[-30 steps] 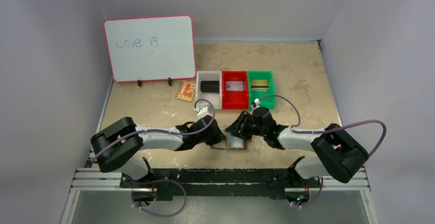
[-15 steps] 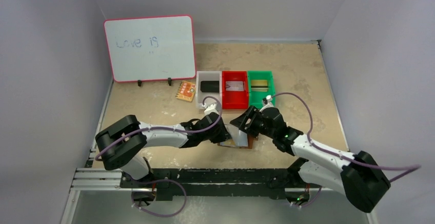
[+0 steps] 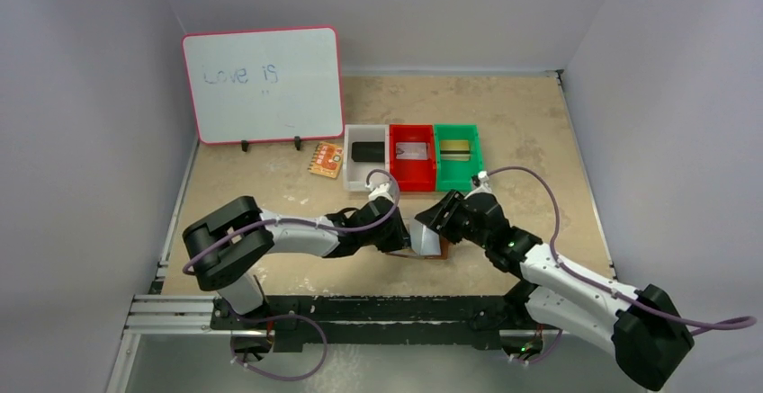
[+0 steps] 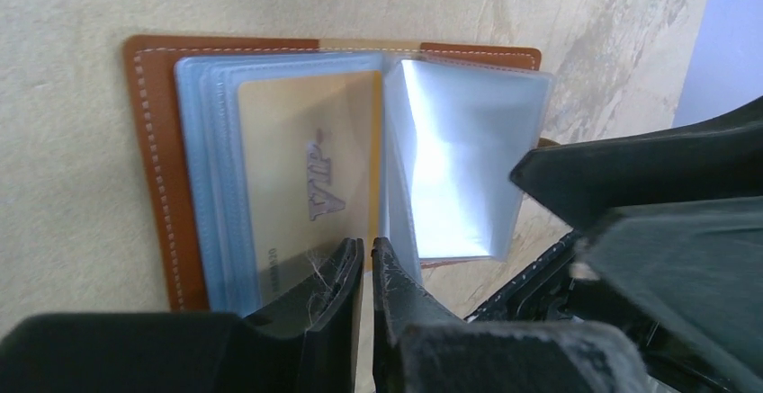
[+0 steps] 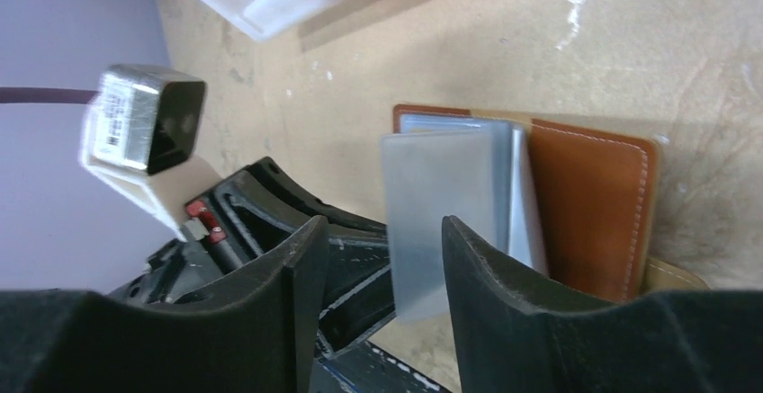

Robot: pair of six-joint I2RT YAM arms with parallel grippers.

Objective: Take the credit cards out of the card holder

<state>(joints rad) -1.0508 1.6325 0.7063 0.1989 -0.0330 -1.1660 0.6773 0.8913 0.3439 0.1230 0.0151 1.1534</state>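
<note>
The brown leather card holder (image 4: 153,141) lies open on the table, its blue-grey plastic sleeves fanned out. A gold VIP credit card (image 4: 301,168) sits in the left sleeve. My left gripper (image 4: 367,247) is shut, its tips at the holder's near edge by the fold, over the card's corner. I cannot tell whether it pinches a sleeve. One sleeve page (image 5: 441,213) stands raised. My right gripper (image 5: 382,258) is open, and this page shows between its fingers. From above, the holder (image 3: 432,249) lies between the left gripper (image 3: 402,236) and the right gripper (image 3: 438,218).
White (image 3: 353,155), red (image 3: 412,180) and green (image 3: 457,175) bins stand in a row just behind the holder; each holds a flat item. An orange patterned notebook (image 3: 326,159) lies left of them. A whiteboard (image 3: 263,83) stands at the back left.
Both arms have stretched to the right, and the holder now lies a little further right between them. The right gripper has risen a little.
</note>
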